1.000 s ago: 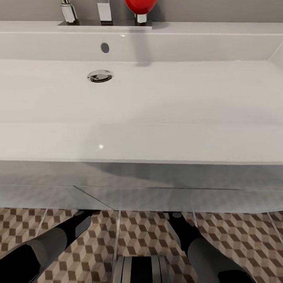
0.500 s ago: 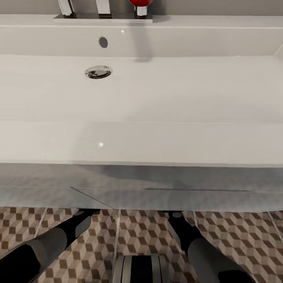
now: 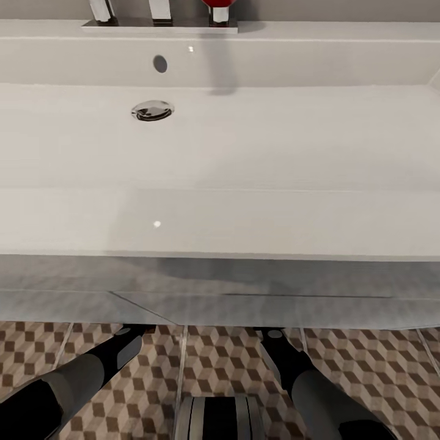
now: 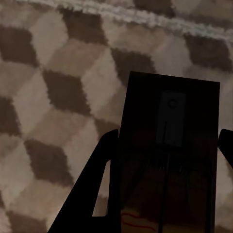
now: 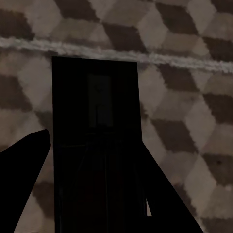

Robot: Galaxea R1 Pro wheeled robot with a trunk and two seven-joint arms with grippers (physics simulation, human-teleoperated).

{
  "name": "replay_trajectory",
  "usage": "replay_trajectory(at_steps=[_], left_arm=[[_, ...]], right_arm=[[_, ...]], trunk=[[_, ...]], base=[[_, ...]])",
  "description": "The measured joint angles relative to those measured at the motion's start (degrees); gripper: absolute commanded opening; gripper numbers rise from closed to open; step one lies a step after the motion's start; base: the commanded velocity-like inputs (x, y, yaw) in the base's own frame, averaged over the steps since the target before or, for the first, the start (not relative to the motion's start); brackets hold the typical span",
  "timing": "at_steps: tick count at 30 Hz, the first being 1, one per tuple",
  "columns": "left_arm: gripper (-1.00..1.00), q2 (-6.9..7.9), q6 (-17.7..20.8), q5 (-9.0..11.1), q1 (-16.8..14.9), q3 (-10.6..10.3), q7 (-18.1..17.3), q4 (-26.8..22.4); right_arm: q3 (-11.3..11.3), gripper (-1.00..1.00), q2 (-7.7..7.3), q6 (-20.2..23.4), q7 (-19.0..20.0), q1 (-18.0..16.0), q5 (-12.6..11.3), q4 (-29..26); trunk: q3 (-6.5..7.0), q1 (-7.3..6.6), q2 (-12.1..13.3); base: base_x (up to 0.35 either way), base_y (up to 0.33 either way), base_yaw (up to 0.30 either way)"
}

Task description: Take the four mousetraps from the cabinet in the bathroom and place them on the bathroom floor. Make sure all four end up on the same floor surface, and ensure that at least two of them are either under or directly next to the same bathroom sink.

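The white sink (image 3: 220, 153) spans most of the head view, with the patterned bathroom floor (image 3: 226, 360) below it. Both forearms reach under its front edge, so the head view hides the grippers. In the left wrist view my left gripper (image 4: 168, 133) is shut on a dark flat mousetrap (image 4: 167, 160), held close above the floor tiles (image 4: 58, 97). In the right wrist view my right gripper (image 5: 94, 138) is shut on another dark mousetrap (image 5: 97, 111) above the tiles (image 5: 194, 97), near a pale grout line. The cabinet is out of view.
Chrome faucet parts (image 3: 160, 12) and a red object (image 3: 217, 3) stand at the sink's back edge, and a drain (image 3: 152, 110) lies in the basin. The sink's boxy front overhangs my left arm (image 3: 91, 373) and right arm (image 3: 299, 373). My base (image 3: 220, 418) shows at the bottom edge.
My body has sunk slightly, so the sink's back edge and faucet sit a little higher in the picture. Both arms stay where they were in the picture.
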Motion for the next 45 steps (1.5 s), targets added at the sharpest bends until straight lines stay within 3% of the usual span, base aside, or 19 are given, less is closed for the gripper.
replay_trajectory(at_steps=[45], left_arm=[[-1.00, 0.06, 0.00, 0.00, 0.00, 0.00, 0.04, 0.01]], right_arm=[[0.00, -1.00, 0.00, 0.00, 0.00, 0.00, -0.08, -0.36]], trunk=[[0.00, 0.00, 0.00]], base=[[0.000, 0.000, 0.000]])
